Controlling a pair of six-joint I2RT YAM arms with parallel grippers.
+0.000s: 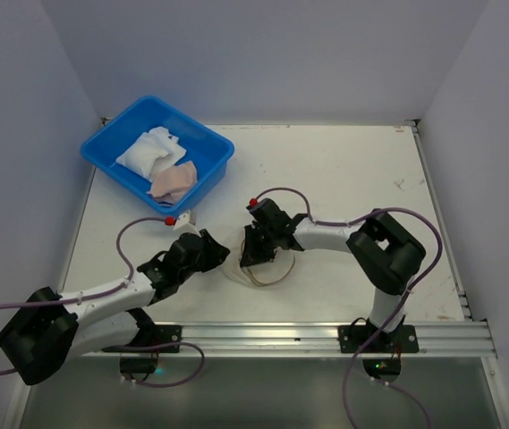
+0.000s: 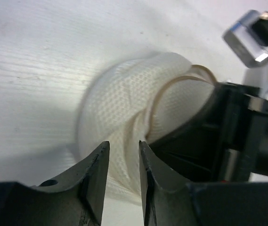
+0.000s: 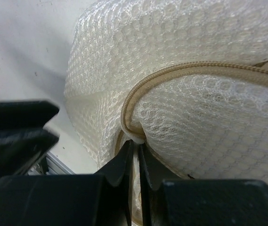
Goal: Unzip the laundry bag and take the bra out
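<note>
Step in hand: unzip, at the very start by my read.

Laundry bag point(image 2: 119, 99) sits on the counter point(image 1: 343, 179) near the front edge, between my two arms and well apart from the blue tub point(image 1: 116, 125) at the far left.

Left end effector point(image 2: 123, 146): partly open and closing, with a fold of the bag's mesh not yet pinched between the fingers at its near side. That'll be my anchor.

Right end effector point(image 3: 134, 143): almost fully pressed together, nipping at the bend of the beige zipper point(image 3: 195, 68), where the track curls down into the mesh. There's a small pale bit between the tips. I can't tell whether it's the pull tab or just fabric.

The stretch of track in the right wrist view looks closed. No opening is visible, and the bra isn't visible through the mesh.

Next move, as I judge it:
- left holds the anchor firm so the bag can't slide or roll
- right draws along the curve of the track, not straight off it, keeping the mesh taut between the two grips

Risks: if the right has only fabric, the whole bag gets dragged. Slack mesh could also jam the slider.
</note>
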